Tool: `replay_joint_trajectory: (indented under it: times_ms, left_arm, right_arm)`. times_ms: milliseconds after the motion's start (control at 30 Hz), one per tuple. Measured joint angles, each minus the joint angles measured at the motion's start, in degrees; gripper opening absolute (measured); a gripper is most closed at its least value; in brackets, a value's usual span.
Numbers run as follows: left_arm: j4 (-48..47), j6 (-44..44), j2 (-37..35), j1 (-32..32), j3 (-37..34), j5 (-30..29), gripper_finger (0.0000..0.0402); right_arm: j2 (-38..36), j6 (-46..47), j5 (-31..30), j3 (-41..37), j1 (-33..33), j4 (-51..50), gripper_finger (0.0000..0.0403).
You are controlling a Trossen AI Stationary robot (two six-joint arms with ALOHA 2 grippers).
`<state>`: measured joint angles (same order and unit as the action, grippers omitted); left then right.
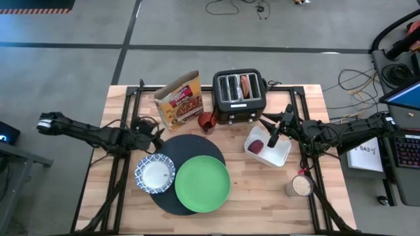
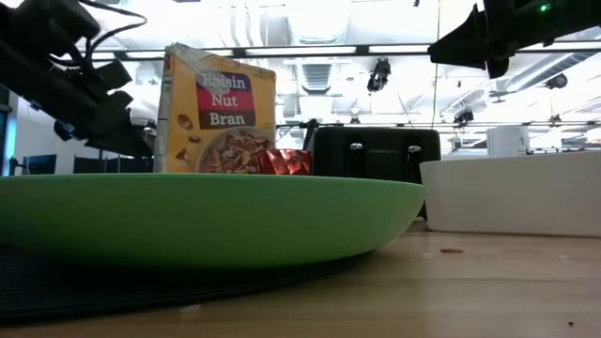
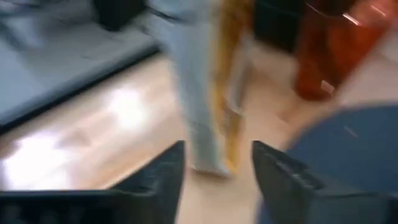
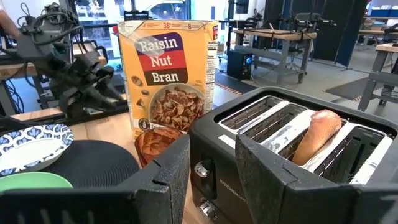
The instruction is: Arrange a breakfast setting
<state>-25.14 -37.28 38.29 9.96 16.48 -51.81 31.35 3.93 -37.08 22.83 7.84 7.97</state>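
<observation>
Your right pincer (image 1: 281, 124) hangs spread and empty between the toaster (image 1: 239, 97) and the white tray (image 1: 279, 156), above the tray's far rim. Left pincer (image 1: 155, 135) is also released, holding nothing, at the back-left edge of the black mat (image 1: 172, 149), just beside the cereal box (image 1: 179, 99).

Setting so far: the green plate (image 1: 202, 184) sits on the mat and overhangs its right edge. The patterned bowl (image 1: 155, 174) straddles the mat's left edge. The bagel (image 1: 244, 84) stands upright in a toaster slot. The dark-red lump (image 1: 256, 146) lies in the tray. I see no spoon.

Risks, as I judge them:
- The bagel is smooth, rounded and deep in a narrow slot; a shallow pinch could slip, or your fingers could jam on the slot walls and drag the toaster.
- The box is tall, thin cardboard; a left-arm swing could tip it.
- The bowl and plate look glossy, and the bowl half on the woven mat may rock if nudged.
</observation>
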Motion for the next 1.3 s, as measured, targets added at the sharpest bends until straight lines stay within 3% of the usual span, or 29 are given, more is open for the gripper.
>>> replay_joint_trajectory:
  times_ms: [100,200,400,633,800,1067,1300]
  left_arm:
    - [1.1,0.4,0.8,-0.1,-0.2,-4.9,0.0253]
    - [4.9,2.3,2.1,-0.1,-1.3,-4.0,0.0281]
    - [16.7,6.6,5.5,-1.0,-4.7,-4.7,0.0269]
    - [21.5,7.0,8.2,-4.5,-6.1,-4.4,0.0259]
    - [28.7,10.2,10.8,-6.7,-6.7,1.4,0.0256]
    - [33.7,11.9,16.7,-11.9,-7.0,2.9,0.0256]
    - [44.6,17.5,23.3,-14.5,-7.0,7.4,0.0255]
  right_arm:
    - [0.0,0.0,0.0,0.0,0.0,0.0,0.0121]
    - [0.0,-0.2,0.0,0.0,0.0,0.0,0.0121]
    - [0.0,-1.3,0.0,0.0,0.0,0.0,0.0121]
    - [0.0,-1.0,0.0,0.0,0.0,0.0,0.0121]
    - [0.0,-1.0,0.0,0.0,0.0,0.0,0.0121]
    - [0.0,-1.0,0.0,0.0,0.0,-0.1,0.0121]
    - [0.0,-1.0,0.0,0.0,0.0,-0.1,0.0121]
